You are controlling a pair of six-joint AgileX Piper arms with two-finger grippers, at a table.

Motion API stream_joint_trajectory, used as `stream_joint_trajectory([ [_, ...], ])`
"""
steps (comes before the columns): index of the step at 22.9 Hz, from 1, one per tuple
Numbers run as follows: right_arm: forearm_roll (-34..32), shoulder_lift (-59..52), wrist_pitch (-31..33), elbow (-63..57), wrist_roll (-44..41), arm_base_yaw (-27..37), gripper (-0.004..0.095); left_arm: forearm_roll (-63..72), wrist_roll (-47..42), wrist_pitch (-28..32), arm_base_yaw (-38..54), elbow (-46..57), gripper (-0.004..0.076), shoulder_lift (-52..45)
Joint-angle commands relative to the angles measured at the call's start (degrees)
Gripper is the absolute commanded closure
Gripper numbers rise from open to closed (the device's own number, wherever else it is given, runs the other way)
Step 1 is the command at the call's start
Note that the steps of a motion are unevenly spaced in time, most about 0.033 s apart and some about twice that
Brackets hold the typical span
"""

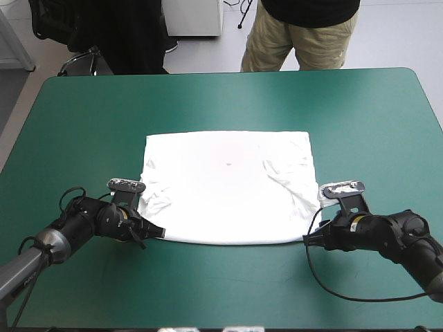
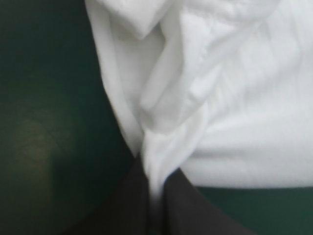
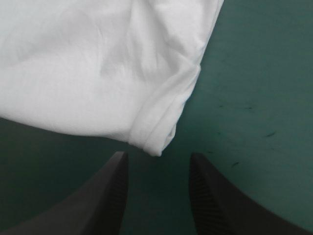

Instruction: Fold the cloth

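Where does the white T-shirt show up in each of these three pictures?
High view: T-shirt spread flat mid-table.
Left wrist view: its corner pinched in the left gripper.
Right wrist view: its corner just ahead of the open right gripper.
Shared landmark: the teal-green cover.

One T-shirt (image 1: 228,187), seemingly four fingers (image 3: 110,196)

the high camera sits above and behind the robot. it looks forward and down, from far enough to fit in nearly the whole table (image 1: 83,104). the left wrist camera looks along the left gripper (image 2: 155,181), very close to the near left corner of the t-shirt (image 2: 244,98). the right wrist camera looks along the right gripper (image 3: 157,159) at the near right corner, from a little farther back. all three views share the t-shirt and the table.
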State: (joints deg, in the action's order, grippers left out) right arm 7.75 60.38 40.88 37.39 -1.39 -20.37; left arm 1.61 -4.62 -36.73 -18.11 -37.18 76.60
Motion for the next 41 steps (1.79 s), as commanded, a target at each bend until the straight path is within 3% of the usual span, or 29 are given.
stream_joint_trajectory([
  [1, 0.24, 1.88, -4.29, 1.11, -0.6, 0.36, 0.0474, -1.02, 0.3, 0.61, -0.03, 1.13, 0.0733, 1.79],
  [7, 0.58, 8.28, -4.42, 1.11, -0.75, 0.36, 0.0495, -1.02, 0.43, 1.07, -0.03, 1.18, 0.0733, 1.79],
  [9, 1.71, 10.8, -4.53, 1.11, 0.89, 0.36, 0.0583, -1.02, 0.43, 1.22, -0.03, 1.18, 0.0733, 1.79],
  [11, 3.9, 12.0, -4.61, 1.11, 4.48, 0.36, 0.0771, -1.02, 0.43, 1.27, -0.03, 1.18, 0.0733, 1.79],
  [12, 5.26, 12.01, -4.61, 1.11, 6.21, 0.36, 0.093, -1.02, 0.43, 1.48, -0.03, 1.18, 0.0733, 1.79],
  [16, 4.29, 11.5, -3.88, 1.11, 6.71, 0.36, 0.0923, -1.61, 1.27, 1.95, -0.03, 1.18, 0.0733, 1.54],
  [27, 2.5, -6.36, 8.93, 3.04, 2.31, 0.36, 0.0925, -7.31, 1.23, -11.04, -0.03, -1.9, 0.0733, -14.17],
  [33, 2.16, -6.23, 8.35, 8.97, 1.84, 0.36, 0.0925, -7.48, 1.23, -10.35, -0.03, -8.38, 0.0733, -13.6],
  [38, -2.91, -1.11, 5.39, 16.87, 1.0, 0.46, 0.0925, -8.02, 0.65, -5.45, -0.03, -15.22, 0.0733, -9.22],
  [41, -2.21, 7.12, 1.28, 22.49, 3.38, 3.9, 0.0925, -11.56, -3.89, -0.78, 1.95, -21.75, 0.0733, -1.51],
])
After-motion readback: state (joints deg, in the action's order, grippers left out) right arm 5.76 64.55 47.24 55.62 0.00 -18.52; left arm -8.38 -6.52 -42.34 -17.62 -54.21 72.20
